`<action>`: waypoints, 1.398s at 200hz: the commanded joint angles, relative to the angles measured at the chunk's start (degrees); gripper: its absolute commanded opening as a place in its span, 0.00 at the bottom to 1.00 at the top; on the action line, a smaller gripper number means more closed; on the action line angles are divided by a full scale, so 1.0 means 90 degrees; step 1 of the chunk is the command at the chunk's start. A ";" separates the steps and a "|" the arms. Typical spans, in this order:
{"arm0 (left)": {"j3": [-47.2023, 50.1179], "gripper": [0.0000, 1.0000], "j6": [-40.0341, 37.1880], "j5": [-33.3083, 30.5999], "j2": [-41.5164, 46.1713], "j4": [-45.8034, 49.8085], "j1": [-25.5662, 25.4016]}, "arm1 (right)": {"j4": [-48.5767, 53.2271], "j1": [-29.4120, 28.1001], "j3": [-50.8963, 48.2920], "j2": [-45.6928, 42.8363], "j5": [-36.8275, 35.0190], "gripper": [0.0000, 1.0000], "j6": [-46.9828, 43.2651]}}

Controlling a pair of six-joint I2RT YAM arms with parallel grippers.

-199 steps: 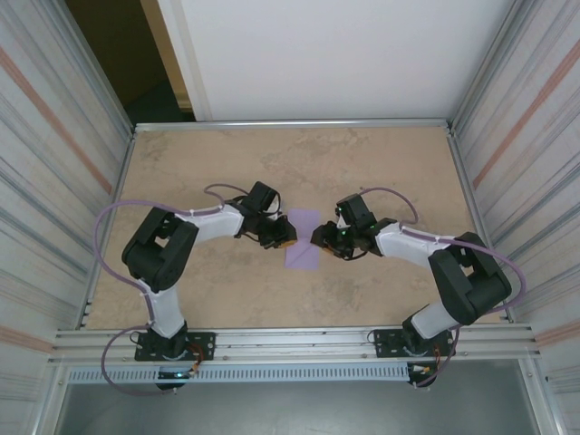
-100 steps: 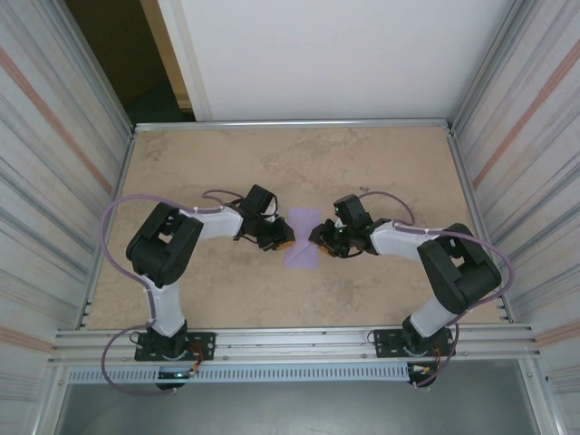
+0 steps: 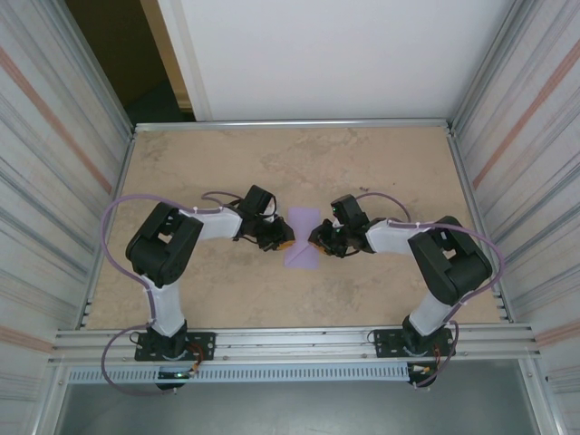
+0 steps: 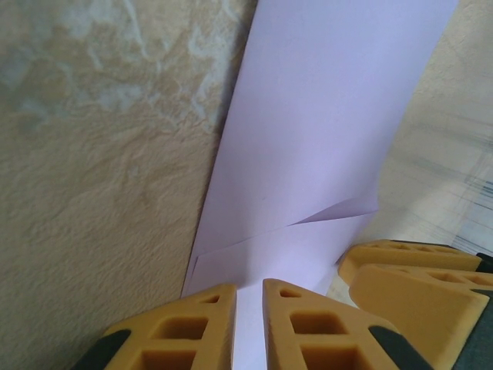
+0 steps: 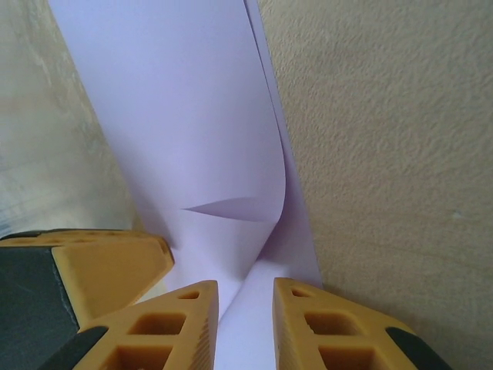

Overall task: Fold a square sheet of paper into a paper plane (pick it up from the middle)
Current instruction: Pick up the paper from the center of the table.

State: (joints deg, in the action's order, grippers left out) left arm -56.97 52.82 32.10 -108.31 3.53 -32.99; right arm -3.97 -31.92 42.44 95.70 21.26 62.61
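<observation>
The top external camera sits high above and behind the arm bases (image 3: 168, 346), looking down over the whole table (image 3: 199, 163), with the square sheet of paper (image 3: 302, 237) small at mid-frame. The left wrist camera rides just behind the left pincer (image 4: 249, 287) and looks across the sheet from its left edge at very close range; the right wrist camera, just behind the right pincer (image 5: 246, 284), looks back across it from its right edge. All three share the sheet and the table beside it, and each wrist view catches the opposite pincer's fingers.
</observation>
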 commanded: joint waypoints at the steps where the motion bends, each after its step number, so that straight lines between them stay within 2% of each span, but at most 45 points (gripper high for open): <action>1: 0.0187 0.17 0.0068 -0.0226 -0.0110 0.0345 0.0042 | -0.0114 -0.0037 0.0137 0.0152 0.0069 0.24 0.0105; 91: 0.0179 0.17 0.0010 -0.0155 -0.0097 0.0360 0.0035 | -0.0450 0.0290 0.0149 0.0341 0.0439 0.20 -0.0005; 201: 0.0149 0.18 0.0002 -0.0139 -0.0068 0.0371 0.0038 | -0.1031 0.0226 0.0012 0.0524 0.0603 0.19 0.0117; 237: 0.0198 0.18 0.0029 -0.0171 0.0088 0.0338 0.0050 | -0.1044 0.0244 0.0012 0.0568 0.0577 0.13 0.0083; 257: 0.0330 0.18 0.0138 -0.0178 0.0468 0.0116 0.0054 | -0.1189 0.0256 -0.0080 0.0450 0.0537 0.06 0.0080; 279: 0.0575 0.22 0.0248 -0.0189 0.1083 -0.0202 0.0160 | -0.1200 0.0293 -0.0123 0.0150 0.0474 0.02 -0.0042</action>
State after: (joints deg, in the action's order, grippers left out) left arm -54.04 53.41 31.53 -105.06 3.07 -32.82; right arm -13.76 -29.58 42.19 99.96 25.74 62.78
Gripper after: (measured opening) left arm 0.199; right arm 0.042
